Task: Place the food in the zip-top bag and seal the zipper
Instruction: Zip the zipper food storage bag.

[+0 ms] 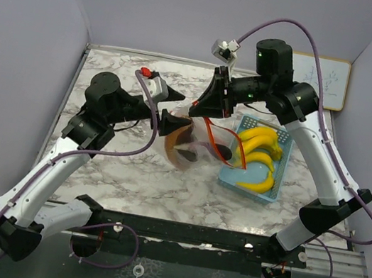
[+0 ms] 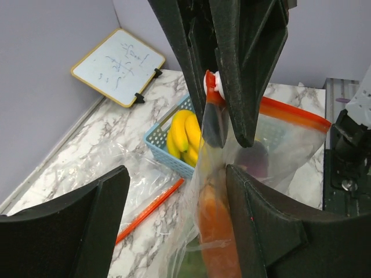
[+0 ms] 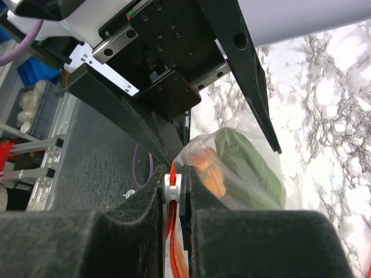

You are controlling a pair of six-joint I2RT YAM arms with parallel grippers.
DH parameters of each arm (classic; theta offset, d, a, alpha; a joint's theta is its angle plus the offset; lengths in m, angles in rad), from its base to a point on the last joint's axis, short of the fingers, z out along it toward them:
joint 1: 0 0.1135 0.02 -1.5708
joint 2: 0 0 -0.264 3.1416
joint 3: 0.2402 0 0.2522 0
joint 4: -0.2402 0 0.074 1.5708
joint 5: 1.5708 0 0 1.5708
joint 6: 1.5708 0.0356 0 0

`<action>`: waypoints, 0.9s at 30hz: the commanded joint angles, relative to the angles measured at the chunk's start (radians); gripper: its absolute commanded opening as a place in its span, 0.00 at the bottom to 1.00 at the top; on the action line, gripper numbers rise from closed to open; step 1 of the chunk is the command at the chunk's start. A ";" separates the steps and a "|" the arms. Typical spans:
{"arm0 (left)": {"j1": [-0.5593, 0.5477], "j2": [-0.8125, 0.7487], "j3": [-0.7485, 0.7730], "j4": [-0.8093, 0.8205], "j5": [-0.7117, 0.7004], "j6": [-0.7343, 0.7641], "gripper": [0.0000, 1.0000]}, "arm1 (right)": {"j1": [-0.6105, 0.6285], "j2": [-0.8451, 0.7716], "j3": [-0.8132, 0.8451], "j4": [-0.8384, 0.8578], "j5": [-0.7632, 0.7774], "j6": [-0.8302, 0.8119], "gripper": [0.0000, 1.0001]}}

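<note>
The clear zip-top bag [image 1: 192,147] hangs in mid-table with its red zipper [image 2: 290,113] at the top. Inside are an orange carrot [image 2: 214,231], green leaves [image 3: 249,168] and a purple eggplant [image 2: 252,162]. My right gripper [image 3: 174,188] is shut on the white zipper slider [image 2: 215,83] at the bag's upper corner, also shown in the top view [image 1: 200,109]. My left gripper [image 2: 177,174] is open, its fingers wide apart around the bag's side, and the bag touches the right-hand finger [image 2: 266,226]. The yellow bananas [image 1: 260,148] lie in the light blue basket [image 1: 226,178].
The basket [image 2: 159,147] stands right of the bag. A small whiteboard [image 1: 322,80] leans on the back wall at the right. A second, empty bag with a red zipper strip [image 2: 151,208] lies on the marble table. Grey walls close in the left, back and right.
</note>
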 commanded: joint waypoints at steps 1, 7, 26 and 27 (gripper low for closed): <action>0.002 0.019 0.003 0.091 0.055 -0.074 0.67 | 0.003 -0.029 0.023 -0.022 -0.065 -0.031 0.02; 0.000 0.060 0.038 0.084 0.112 -0.135 0.10 | 0.003 -0.030 0.038 -0.024 -0.021 -0.045 0.02; 0.000 0.070 0.072 0.006 0.017 -0.132 0.00 | 0.003 -0.137 -0.019 0.032 0.274 -0.144 0.49; 0.000 0.070 0.071 0.007 0.019 -0.132 0.00 | 0.003 -0.132 -0.024 0.034 0.263 -0.137 0.50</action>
